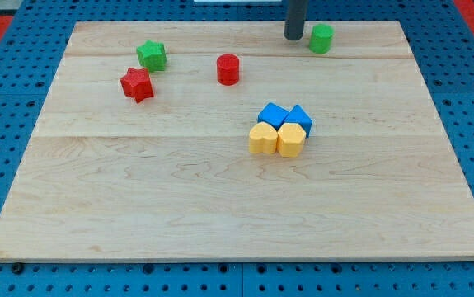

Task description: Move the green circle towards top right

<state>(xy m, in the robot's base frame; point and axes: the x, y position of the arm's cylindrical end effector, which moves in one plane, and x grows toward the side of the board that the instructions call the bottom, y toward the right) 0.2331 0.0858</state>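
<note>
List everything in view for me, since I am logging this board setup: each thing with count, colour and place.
green cylinder block: 1, green, top right
green star block: 1, green, top left
red star block: 1, red, below the green star
red cylinder block: 1, red, top centre
blue blocks: 2, blue, centre right cluster
yellow blocks: 2, yellow, touching below the blue ones
wooden board: 1, light wood
my tip: 1, dark, just left of the green cylinder

Just a straight, dark grey rod, smooth and round like a thick stick, plain all over, with my tip [293, 38] blunt and flat.
</note>
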